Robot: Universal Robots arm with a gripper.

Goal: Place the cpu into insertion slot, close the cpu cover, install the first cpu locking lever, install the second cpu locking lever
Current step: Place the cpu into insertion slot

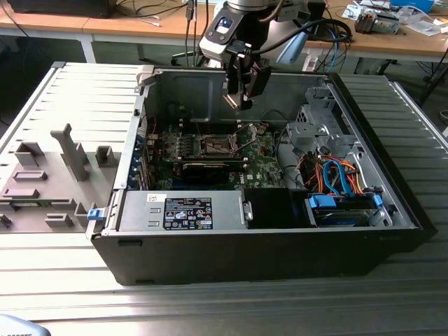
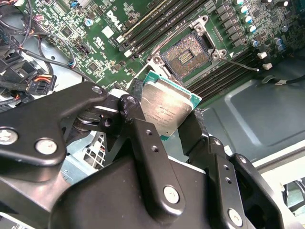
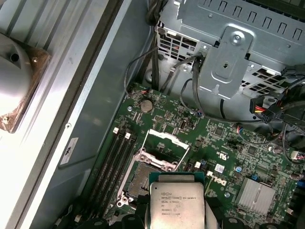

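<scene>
– Gripper (image 2: 161, 117) status, please?
– Its two black fingers (image 2: 138, 129) are clamped on opposite edges of the cpu (image 2: 167, 110). The chip sits between them with its silver lid turned toward both wrist cameras.
– Which way does it run?
– Near enough square, so there is no long axis to speak of (a green rim shows along its edges). It is held above the motherboard (image 2: 95, 43), apart from the insertion slot (image 2: 187, 57), and touches nothing but the fingers.
– And the socket?
– Uncovered, with its dark pin field bare. In the first wrist view the cpu cover (image 3: 169, 137) stands raised off it at one edge.
– Any writing?
– Several lines of small print on the chip's lid in the first wrist view, and white lettering on the board. There is also a white sticker (image 3: 69, 151) on the case wall and a dark label (image 1: 187, 212) on the power supply (image 1: 140, 210).
– Surroundings?
– In the exterior view an open black computer case (image 1: 280, 245) lies on a ribbed metal table (image 1: 210, 308). A grey fixture tray (image 1: 49, 175) sits at the exterior view's left and wooden benches (image 1: 126, 24) stand behind. The arm hangs over the board inside the case.
</scene>
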